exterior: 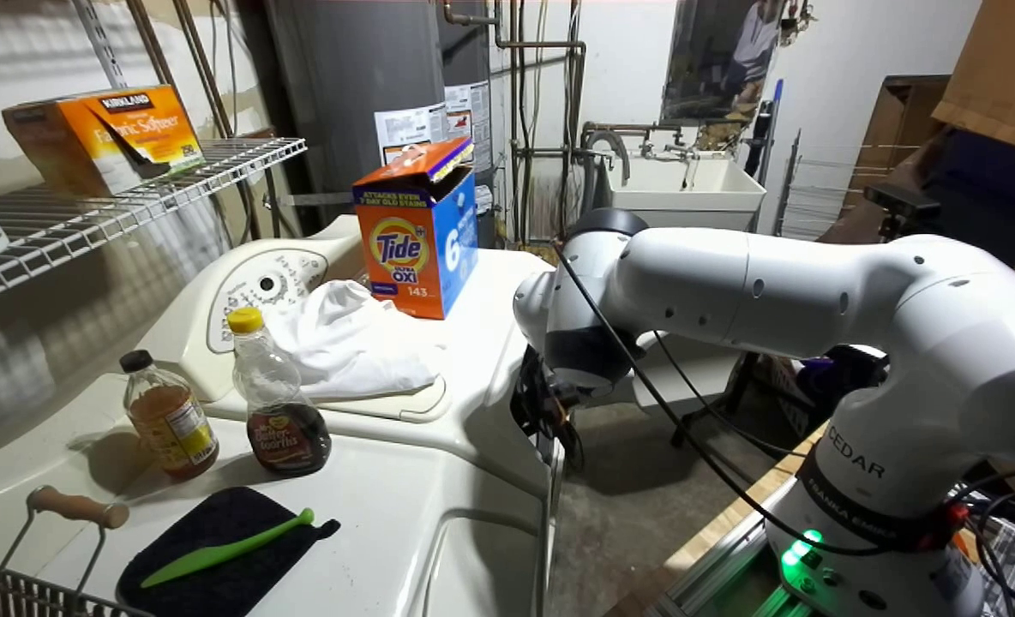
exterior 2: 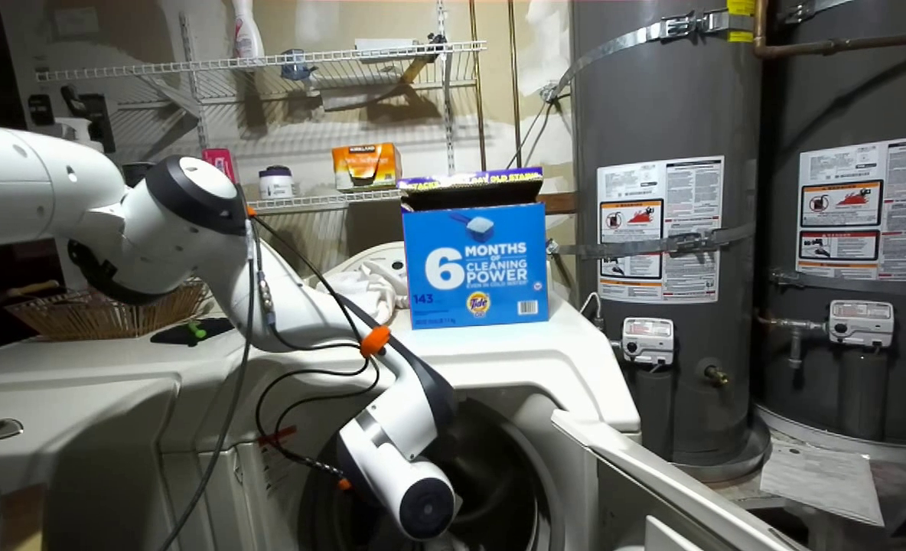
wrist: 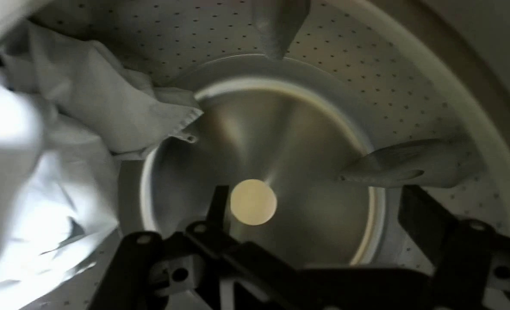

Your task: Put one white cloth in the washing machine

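White cloth (wrist: 80, 146) lay inside the drum (wrist: 306, 137) of the washing machine (exterior 2: 499, 371), clear only in the wrist view, where the gripper (wrist: 315, 196) had its fingers (wrist: 425, 219) spread wide; both exterior views showed another white heap (exterior: 353, 343) on the machine's top.

Top cloth (exterior: 345, 343): all white
Inside cloth (wrist: 74, 168): white, grey in the shade
Washing machine (exterior 2: 514, 356): creamy white
Drum (wrist: 349, 64): shiny grey, rows of tiny dark dots
Gripper (wrist: 318, 206): black
Robot arm (exterior: 705, 283): white with black bands
Soap box (exterior: 422, 248): orange and blue
Knife (exterior: 226, 552): bright green
Tanks (exterior 2: 663, 92): dark grey
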Controlling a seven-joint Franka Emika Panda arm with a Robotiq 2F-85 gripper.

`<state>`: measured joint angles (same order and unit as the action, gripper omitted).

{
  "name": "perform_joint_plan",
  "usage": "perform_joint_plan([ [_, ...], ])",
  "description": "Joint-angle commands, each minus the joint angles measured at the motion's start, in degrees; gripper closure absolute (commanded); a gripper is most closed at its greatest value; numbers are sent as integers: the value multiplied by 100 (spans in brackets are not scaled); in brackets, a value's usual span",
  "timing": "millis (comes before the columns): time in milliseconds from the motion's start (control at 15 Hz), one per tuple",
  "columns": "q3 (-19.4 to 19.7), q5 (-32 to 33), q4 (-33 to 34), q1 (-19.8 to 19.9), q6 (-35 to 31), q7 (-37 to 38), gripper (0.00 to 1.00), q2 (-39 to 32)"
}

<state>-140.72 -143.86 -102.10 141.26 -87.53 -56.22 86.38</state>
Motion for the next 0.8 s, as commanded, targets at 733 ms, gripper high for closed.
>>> perform_joint_plan([
  [733, 2044, 3537, -1063, -967, 278, 1217, 0, -29],
])
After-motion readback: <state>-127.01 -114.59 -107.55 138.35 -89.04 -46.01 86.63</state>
